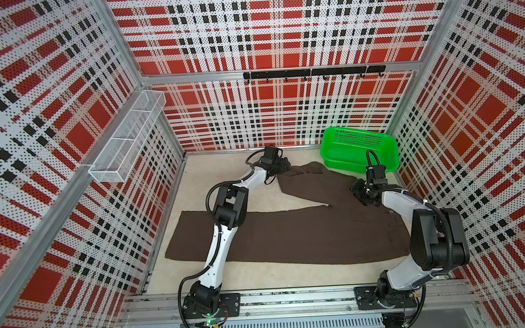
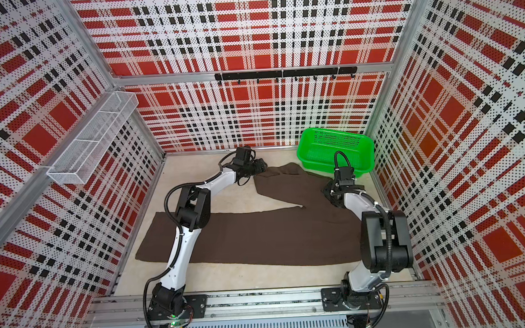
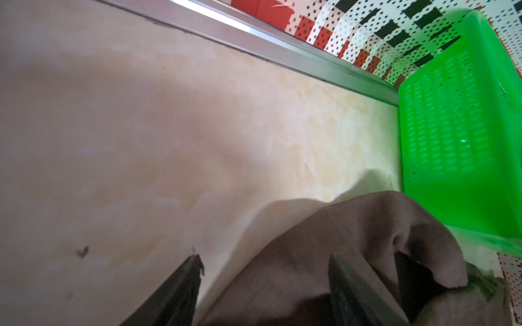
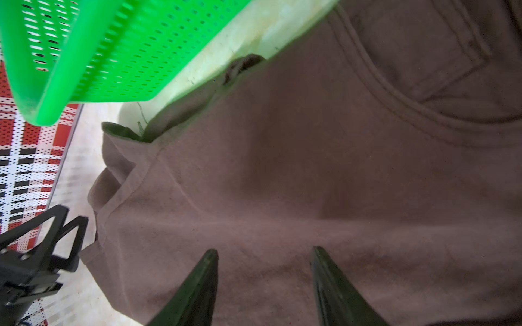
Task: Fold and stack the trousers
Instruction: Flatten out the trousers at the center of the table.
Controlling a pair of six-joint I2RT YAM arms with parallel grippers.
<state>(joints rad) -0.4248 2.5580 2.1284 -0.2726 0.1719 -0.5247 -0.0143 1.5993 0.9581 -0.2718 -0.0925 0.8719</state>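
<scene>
One pair of dark brown trousers (image 1: 288, 236) (image 2: 258, 238) is spread out on the pale floor (image 1: 225, 178), and both legs show. The long one runs flat across, well in front of the one green basket (image 1: 340, 165) (image 2: 316, 165). The other angles up, and its edge lies just beside the basket's front wall.

There are two arms and two grippers. The left gripper (image 1: 285, 165) (image 2: 261, 165) sits at the tip of that angled leg, off to the side of the basket. In the left wrist view the left gripper (image 3: 265, 258) is spread wide and grips nothing. One finger is over bare floor, the other over a rumpled hump of the trousers (image 3: 353, 234), with the basket (image 3: 452, 127) just beyond.

The right gripper (image 1: 362, 198) (image 2: 334, 199) hangs over the cloth near the basket's front. Its wrist view shows the right gripper (image 4: 265, 249) parted, with smooth brown fabric (image 4: 310, 169) in the gap and nothing pinched. I cannot tell whether the tips touch the cloth. A curved pocket seam shows there, and the basket (image 4: 99, 56) is close by.

One white wire rack (image 1: 126, 137) is on the side wall. One black hook rail (image 1: 312, 72) is on the back wall, above the basket.
</scene>
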